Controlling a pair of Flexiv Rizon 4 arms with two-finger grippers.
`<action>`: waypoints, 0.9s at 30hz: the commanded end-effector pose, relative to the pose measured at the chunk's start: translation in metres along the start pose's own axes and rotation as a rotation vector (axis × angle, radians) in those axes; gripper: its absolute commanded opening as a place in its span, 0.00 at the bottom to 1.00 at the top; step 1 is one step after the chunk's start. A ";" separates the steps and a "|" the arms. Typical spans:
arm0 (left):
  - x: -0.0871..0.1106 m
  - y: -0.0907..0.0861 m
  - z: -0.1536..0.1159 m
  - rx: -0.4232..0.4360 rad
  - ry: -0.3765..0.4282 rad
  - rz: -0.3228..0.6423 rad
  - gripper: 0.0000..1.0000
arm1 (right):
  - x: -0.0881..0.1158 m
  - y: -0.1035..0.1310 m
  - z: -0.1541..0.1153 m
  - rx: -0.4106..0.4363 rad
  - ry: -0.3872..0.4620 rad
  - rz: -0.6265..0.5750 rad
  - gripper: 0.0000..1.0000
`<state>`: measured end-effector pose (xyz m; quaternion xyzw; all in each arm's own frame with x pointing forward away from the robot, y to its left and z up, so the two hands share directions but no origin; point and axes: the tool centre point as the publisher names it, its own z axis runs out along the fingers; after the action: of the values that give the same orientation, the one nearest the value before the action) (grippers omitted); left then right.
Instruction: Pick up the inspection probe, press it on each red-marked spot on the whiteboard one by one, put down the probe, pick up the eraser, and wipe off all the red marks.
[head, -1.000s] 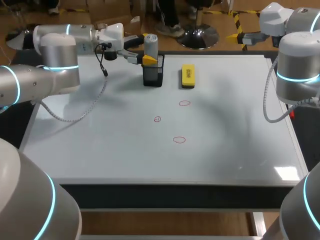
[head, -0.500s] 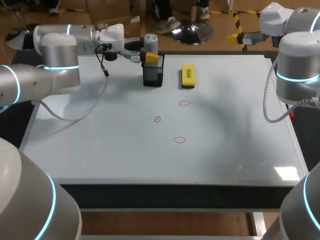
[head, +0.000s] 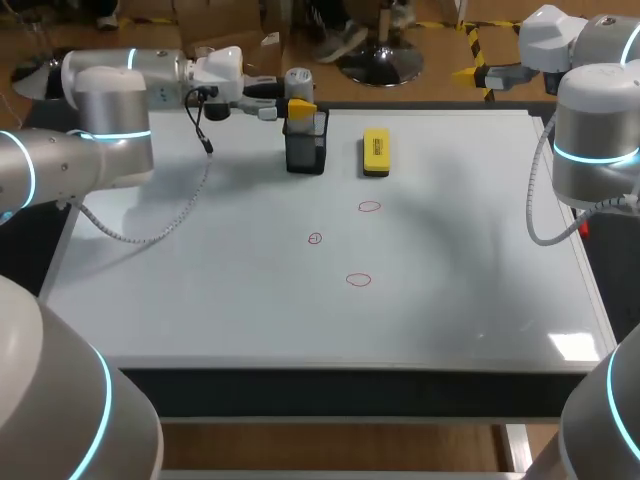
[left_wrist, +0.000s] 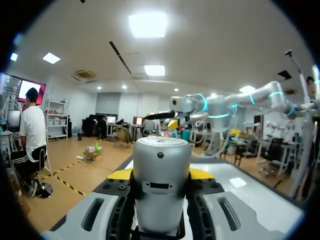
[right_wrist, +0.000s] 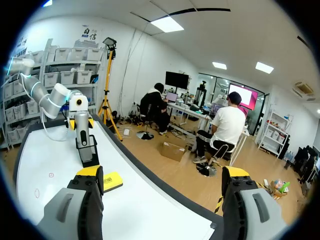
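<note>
Barely begun: left pincer (left_wrist: 161, 175) pinches the probe (head: 299, 82) at its holder (head: 305, 150), right pincer (right_wrist: 162, 180) hangs spread; red marks (head: 369, 207) unpressed, eraser (head: 376, 151) waiting.

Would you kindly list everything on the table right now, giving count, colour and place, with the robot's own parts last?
inspection probe: one, silver-grey, upright in the holder at the whiteboard's far edge
holder: one, black mesh, far side of the board, left of the eraser
eraser: one, yellow, lying flat on the board beside the holder
red marks: three, red outlines, spread over the middle of the board, nearer than the eraser
whiteboard: one, white, covering the tabletop
left hand: one, yellow tips, closed on the probe's upper part
right hand: one, yellow tips, open and empty, off the board's far right corner
</note>
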<state>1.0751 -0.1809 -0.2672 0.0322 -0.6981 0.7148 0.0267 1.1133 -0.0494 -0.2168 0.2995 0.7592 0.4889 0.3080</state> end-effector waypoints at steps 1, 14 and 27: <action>0.003 -0.008 0.004 -0.026 -0.003 0.000 0.00 | 0.000 0.000 0.000 0.001 0.001 0.000 1.00; 0.007 -0.043 0.017 -0.036 -0.005 0.019 0.00 | 0.000 0.000 0.000 0.001 0.001 0.000 1.00; 0.017 -0.085 0.007 -0.019 -0.002 0.058 0.00 | 0.000 0.000 0.000 0.001 0.001 0.000 1.00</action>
<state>1.0729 -0.1904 -0.1908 0.0091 -0.7005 0.7135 0.0110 1.1134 -0.0494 -0.2168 0.2995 0.7592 0.4889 0.3080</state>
